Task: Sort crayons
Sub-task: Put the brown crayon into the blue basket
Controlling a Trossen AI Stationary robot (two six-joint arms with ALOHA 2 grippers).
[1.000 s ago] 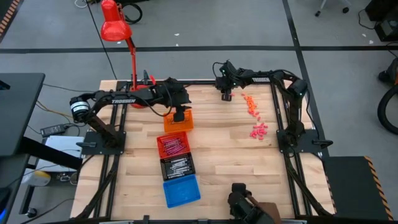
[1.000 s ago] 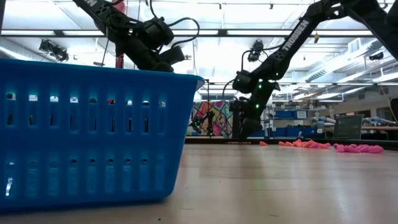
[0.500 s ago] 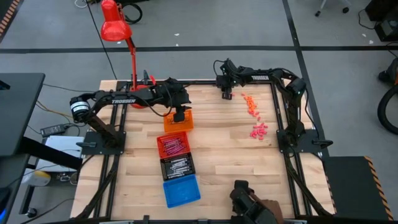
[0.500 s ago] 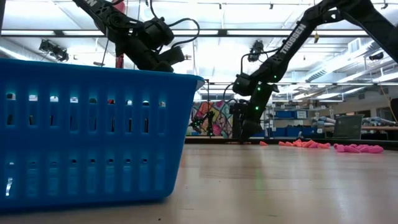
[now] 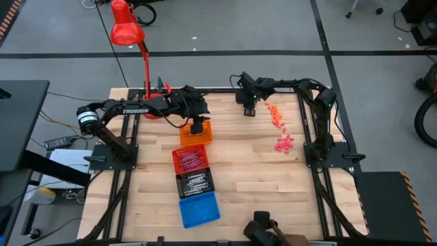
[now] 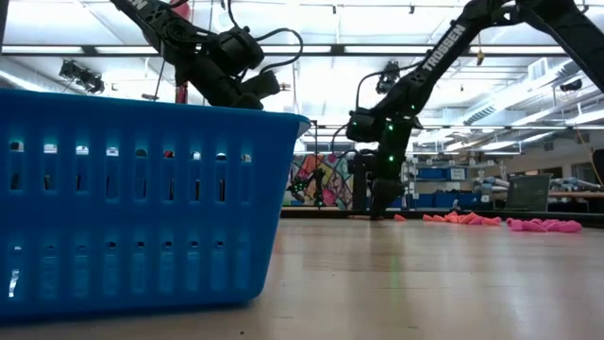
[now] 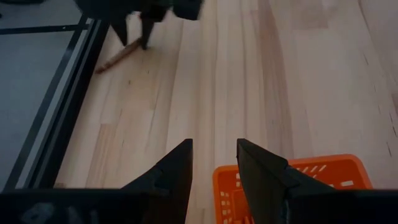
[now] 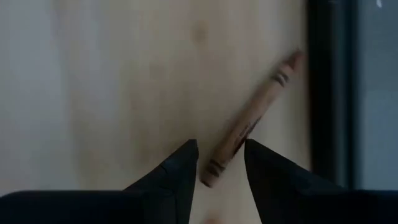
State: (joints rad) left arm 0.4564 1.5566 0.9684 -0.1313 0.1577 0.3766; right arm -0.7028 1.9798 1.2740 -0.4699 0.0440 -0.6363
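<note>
A lone brownish-orange crayon [image 8: 252, 124] lies flat on the table by its far edge, also seen in the left wrist view [image 7: 118, 57]. My right gripper [image 8: 221, 163] points steeply down over it, open, its fingers on either side of the crayon's near end. In the high view this gripper [image 5: 249, 109] is left of a row of orange crayons [image 5: 274, 115] and a heap of pink-red crayons [image 5: 284, 143]. My left gripper [image 7: 214, 158] hangs open and holds nothing, above the far rim of the orange tray [image 7: 323, 168].
Orange [image 5: 195, 134], red [image 5: 189, 159], black [image 5: 194, 182] and blue [image 5: 199, 209] trays stand in a line down the table's middle. A red lamp [image 5: 126, 31] rises at the far left. The black frame rail [image 8: 329, 93] runs beside the lone crayon. A person shows at the near edge [image 5: 270, 232].
My right gripper has tipped to point more steeply down and shifted slightly over the lone crayon near the far edge. Its fingers stay open.
</note>
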